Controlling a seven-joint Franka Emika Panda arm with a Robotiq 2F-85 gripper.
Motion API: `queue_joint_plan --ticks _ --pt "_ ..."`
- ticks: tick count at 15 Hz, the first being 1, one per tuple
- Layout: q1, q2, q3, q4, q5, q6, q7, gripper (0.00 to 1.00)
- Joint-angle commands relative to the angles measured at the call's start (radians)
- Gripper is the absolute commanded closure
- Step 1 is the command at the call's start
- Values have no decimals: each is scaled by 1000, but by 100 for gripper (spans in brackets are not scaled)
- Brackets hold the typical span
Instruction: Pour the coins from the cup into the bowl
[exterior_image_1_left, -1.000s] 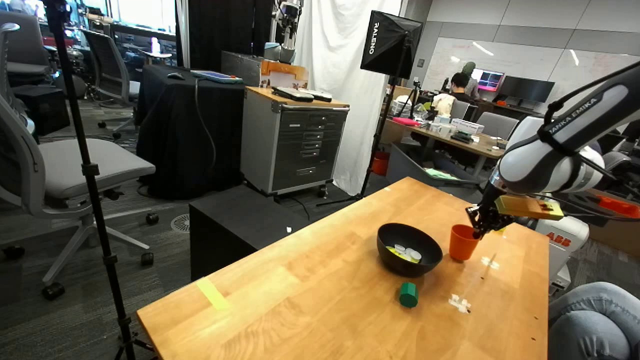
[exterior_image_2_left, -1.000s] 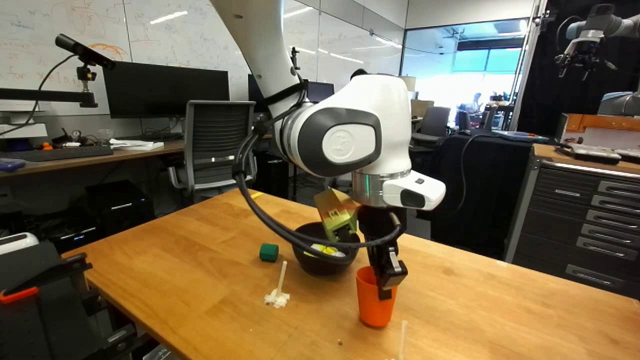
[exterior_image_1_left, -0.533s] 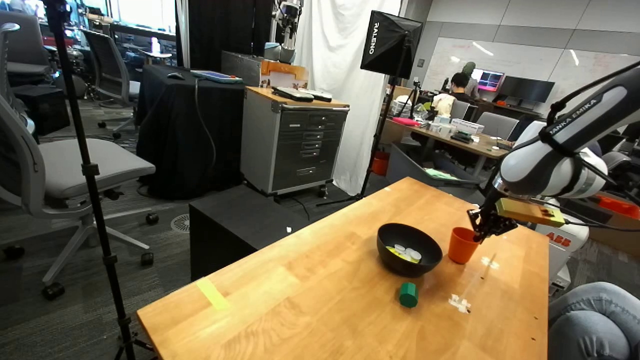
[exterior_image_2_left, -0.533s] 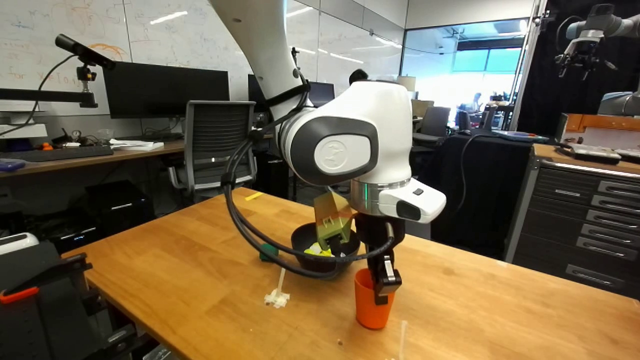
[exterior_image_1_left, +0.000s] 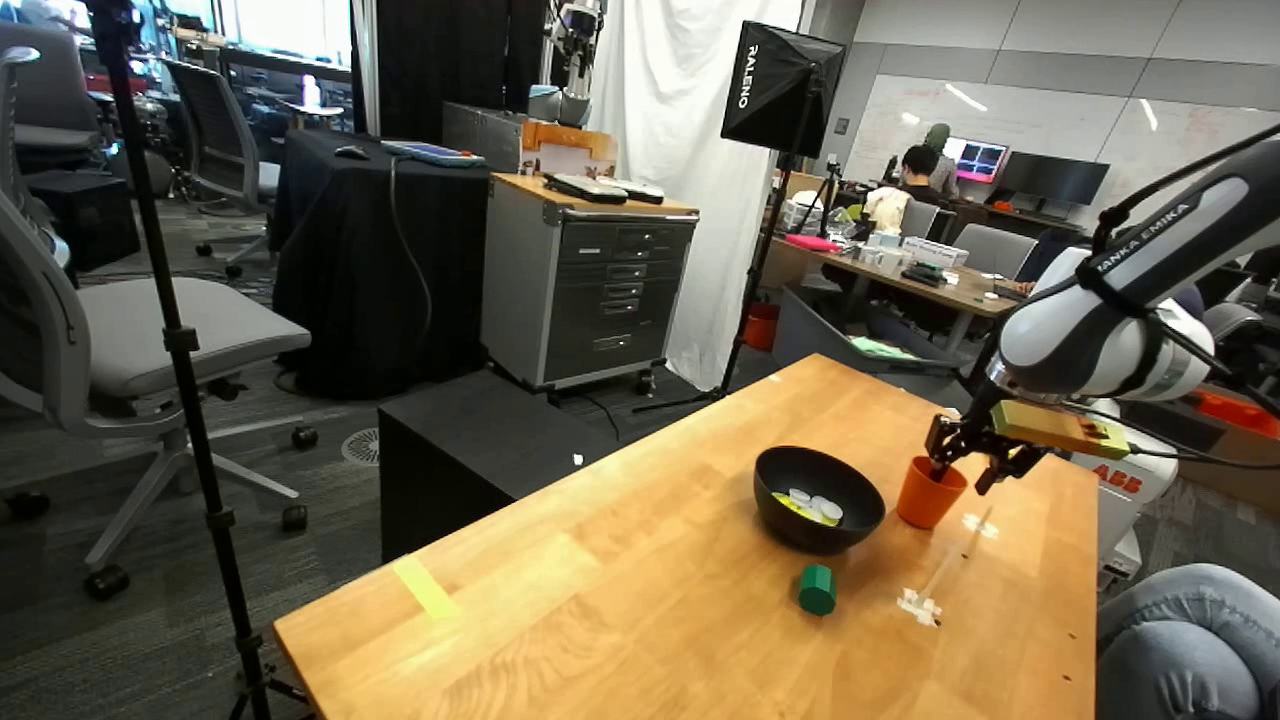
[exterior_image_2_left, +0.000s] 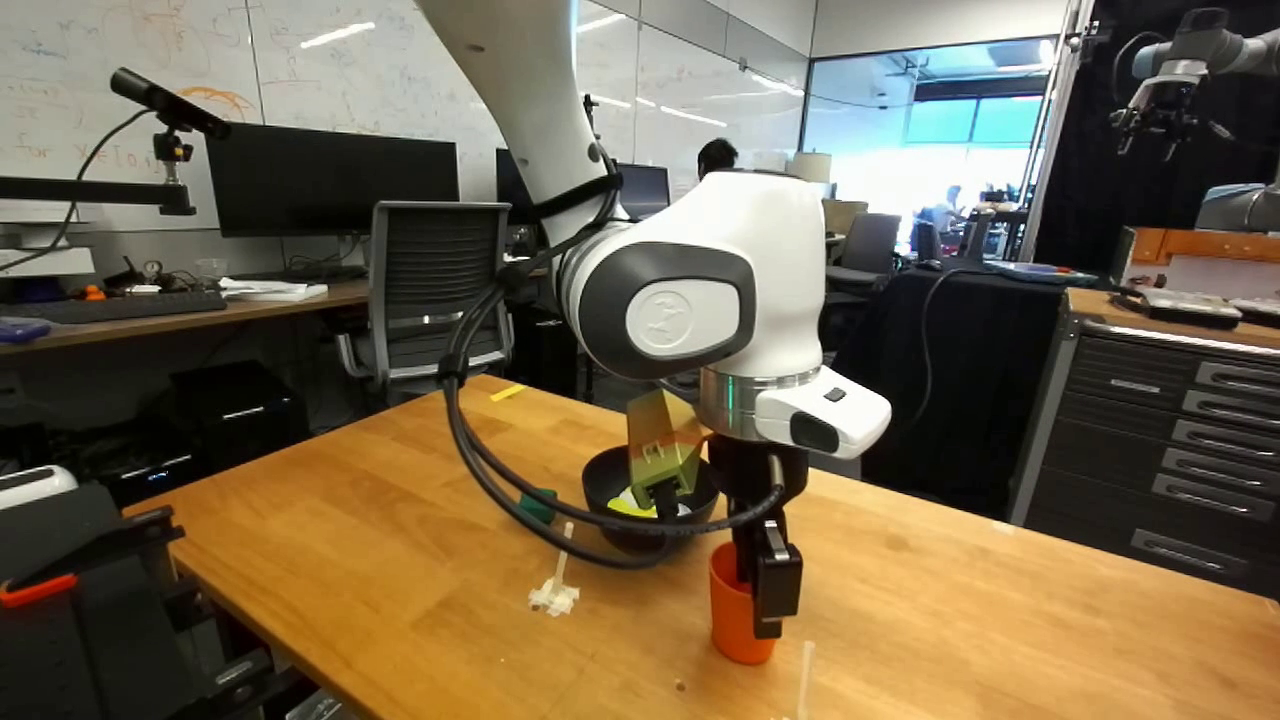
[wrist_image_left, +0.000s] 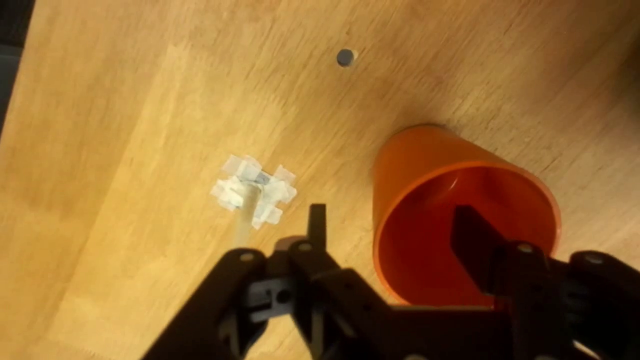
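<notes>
An orange cup (exterior_image_1_left: 930, 500) stands upright on the table, also seen in the wrist view as the cup (wrist_image_left: 412, 160). My gripper (wrist_image_left: 390, 212) has its jaws spread wide. One of its fingers (wrist_image_left: 472, 230) reaches into the cup's mouth, while the opposite one stands outside, with a gap between it and the cup wall. No coins show in the visible part of the cup's inside. The black bowl (exterior_image_1_left: 845, 480) sits beside the cup; the white discs (exterior_image_1_left: 820, 506) lying in it look like the coins, along with something yellow. The bowl (exterior_image_2_left: 607, 478) is partly covered by my cable and wrist hardware.
A green block (exterior_image_1_left: 817, 590) lies near the bowl. Taped to the table beside the cup are thin pale sticks, such as this stick (exterior_image_2_left: 564, 555). My wrist cable (exterior_image_2_left: 480, 460) loops low near the bowl. A person's knees (exterior_image_1_left: 1190, 640) are close to the table edge.
The closed jaws have spread apart, and one finger has come inside the cup's mouth. My arm has lowered slightly. The cup has shifted a little; bowl and block have stayed put.
</notes>
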Motion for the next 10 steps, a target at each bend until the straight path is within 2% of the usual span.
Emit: queue_joint_plan --ticks 1,7,10 --pt "-31 -30 29 -9 22 -11 -13 2" --pt "-51 -119 35 -47 13 -27 -50 0" --pt "-66 -200 39 -79 -23 -126 -141 0"
